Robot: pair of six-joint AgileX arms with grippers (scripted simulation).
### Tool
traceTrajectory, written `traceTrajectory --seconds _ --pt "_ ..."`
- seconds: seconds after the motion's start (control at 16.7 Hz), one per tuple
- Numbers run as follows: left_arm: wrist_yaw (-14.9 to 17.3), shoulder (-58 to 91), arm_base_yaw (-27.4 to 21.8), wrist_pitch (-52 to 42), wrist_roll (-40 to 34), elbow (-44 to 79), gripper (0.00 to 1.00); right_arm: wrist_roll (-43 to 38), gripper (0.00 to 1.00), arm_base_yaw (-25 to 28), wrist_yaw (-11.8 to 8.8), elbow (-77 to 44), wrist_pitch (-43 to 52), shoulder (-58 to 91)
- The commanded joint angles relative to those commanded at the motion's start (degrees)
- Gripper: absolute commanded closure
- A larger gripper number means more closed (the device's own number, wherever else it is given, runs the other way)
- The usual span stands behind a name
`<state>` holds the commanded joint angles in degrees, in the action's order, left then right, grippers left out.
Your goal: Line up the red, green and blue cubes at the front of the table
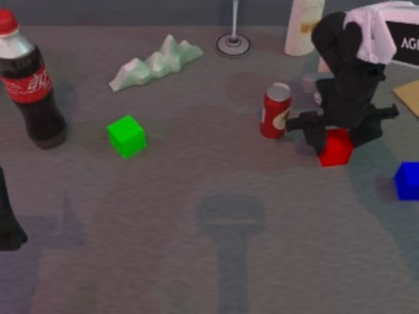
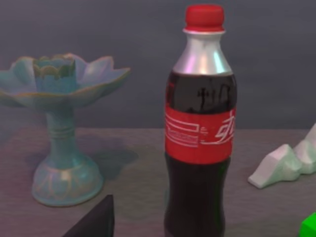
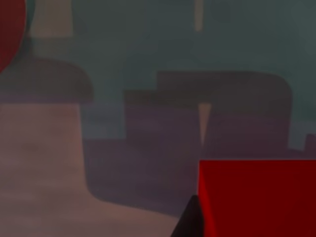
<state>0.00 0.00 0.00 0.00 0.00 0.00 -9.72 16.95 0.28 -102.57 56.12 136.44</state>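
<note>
Toward the bench's (image 1: 209, 275) right side, the right gripper (image 1: 330, 140) sat low over the red cube (image 1: 337, 149), just beside the soda can (image 1: 275, 110); whether its fingers had closed, I could not tell. A good lift would rise straight, clear of the can. Green cube (image 1: 126, 135) and blue cube (image 1: 407, 180) lay apart; the left arm (image 1: 10, 226) was parked left.

Cola bottle (image 1: 29, 78), soda can (image 1: 275, 110), white rockery (image 1: 156, 62), lotus stand (image 2: 61, 129).

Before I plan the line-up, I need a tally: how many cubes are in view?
3. The green cube sits left of centre. The red cube is under the right gripper, beside the can. The blue cube is at the right edge. None seems hidden.
</note>
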Motion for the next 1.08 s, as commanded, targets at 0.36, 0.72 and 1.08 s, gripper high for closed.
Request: traceTrajectory --seconds 0.36,0.72,1.08 --pt "0.00 0.00 0.00 0.00 0.00 0.00 0.00 0.13 1.00 -0.14 0.27 -0.69 0.67 -1.68" --pt "0.00 0.00 0.00 0.00 0.00 0.00 0.00 0.16 1.00 0.21 0.24 -8.48 11.50 -4.09" --pt "0.00 0.00 0.00 0.00 0.00 0.00 0.00 0.12 1.00 0.00 0.20 -10.58 14.00 -4.94"
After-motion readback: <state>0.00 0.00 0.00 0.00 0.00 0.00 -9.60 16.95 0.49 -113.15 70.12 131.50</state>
